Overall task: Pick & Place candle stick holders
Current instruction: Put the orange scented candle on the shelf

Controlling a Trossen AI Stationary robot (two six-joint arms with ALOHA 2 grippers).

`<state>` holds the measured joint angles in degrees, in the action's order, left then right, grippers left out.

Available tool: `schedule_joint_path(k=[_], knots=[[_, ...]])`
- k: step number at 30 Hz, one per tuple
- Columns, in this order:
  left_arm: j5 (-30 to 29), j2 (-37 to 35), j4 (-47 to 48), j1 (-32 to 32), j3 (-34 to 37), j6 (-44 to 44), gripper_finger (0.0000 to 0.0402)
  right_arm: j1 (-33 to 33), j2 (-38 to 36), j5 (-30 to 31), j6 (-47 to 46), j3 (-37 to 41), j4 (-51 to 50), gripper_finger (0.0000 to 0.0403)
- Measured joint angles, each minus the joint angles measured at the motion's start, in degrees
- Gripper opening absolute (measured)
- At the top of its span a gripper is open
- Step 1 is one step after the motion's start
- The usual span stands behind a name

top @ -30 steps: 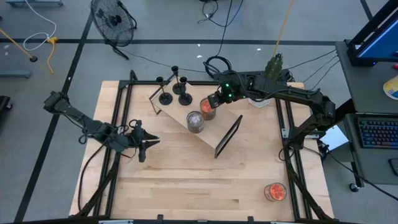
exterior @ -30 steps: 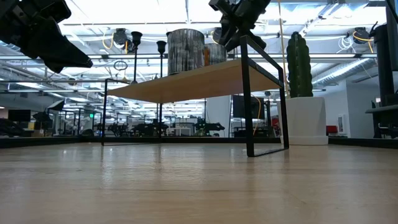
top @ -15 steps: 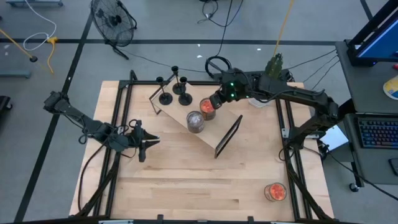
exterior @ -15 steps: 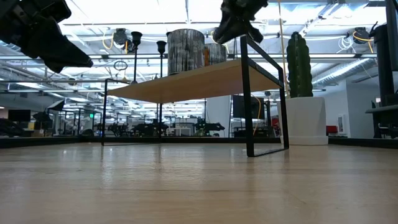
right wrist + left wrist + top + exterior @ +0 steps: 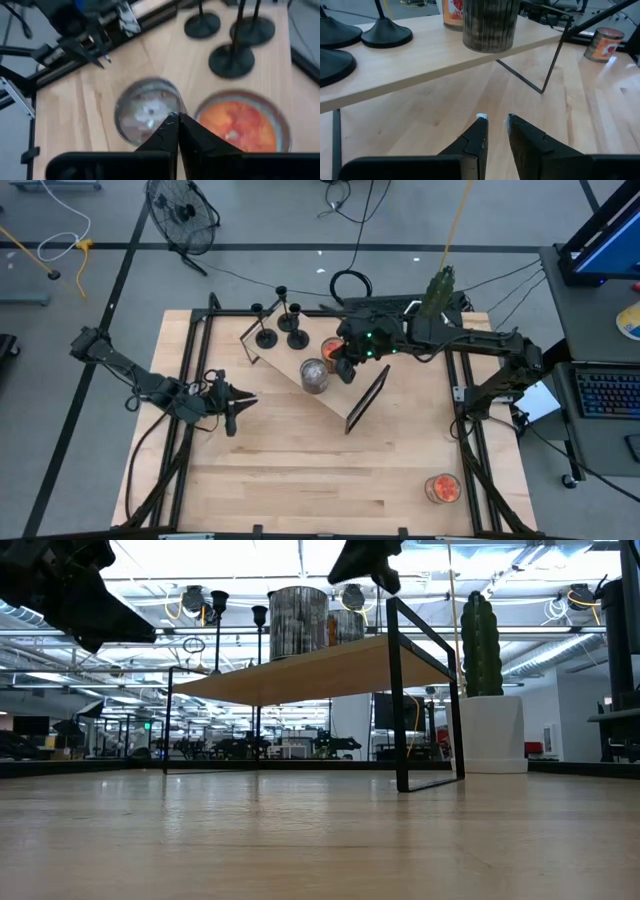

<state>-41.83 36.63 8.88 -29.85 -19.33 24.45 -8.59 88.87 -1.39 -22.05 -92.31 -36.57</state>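
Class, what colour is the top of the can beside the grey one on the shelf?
Orange-red, clearest in the right wrist view: the can.

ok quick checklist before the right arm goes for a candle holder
1. Right end effector empty: ok, shut on nothing.
2. Right end effector over the candle stick holders: not ok, it hangs above the two jars.
3. All three holders upright on the shelf: ok.
4. Fingers parted for a stem: not ok.
5. Left end effector out of the way: ok, off the shelf's left side.
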Motion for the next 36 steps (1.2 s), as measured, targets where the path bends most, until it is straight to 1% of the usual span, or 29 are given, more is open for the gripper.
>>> schedule_joint_path(k=[5,8,14,19,22,26,31,36], knots=[[-0.15,0.02,-0.22,0.00,0.00,0.66,0.0076,1.11,-0.01,0.04,2.19,-0.07,2.27,0.0001],[-0.21,0.01,-0.36,0.00,0.00,1.40,0.0076,1.88,-0.01,1.56,3.29,-0.07,2.31,0.0001],[-0.30,0.01,-4.90,0.04,0.00,-1.25,0.0076,4.37,-0.01,1.85,5.21,-0.07,2.39,0.0001],[-0.30,0.02,-5.86,0.04,0.00,-2.80,0.0076,8.46,-0.02,1.55,3.75,-0.07,-4.02,0.0000],[-0.30,0.02,-5.75,0.04,0.00,-3.33,0.0076,11.05,-0.46,1.54,-0.99,-0.07,-11.88,0.0000],[-0.32,0.01,-5.68,0.51,0.00,-5.13,0.0076,14.58,-1.20,0.71,-9.93,-0.02,-22.96,0.0000],[-0.30,-0.01,-5.57,1.93,0.00,-5.29,0.0076,19.41,-2.32,-4.70,-22.55,-0.04,-31.53,0.0000],[-0.25,0.06,-4.02,3.02,0.00,-5.29,0.0076,24.38,-3.85,-8.75,-36.12,-0.07,-37.20,0.0000]])
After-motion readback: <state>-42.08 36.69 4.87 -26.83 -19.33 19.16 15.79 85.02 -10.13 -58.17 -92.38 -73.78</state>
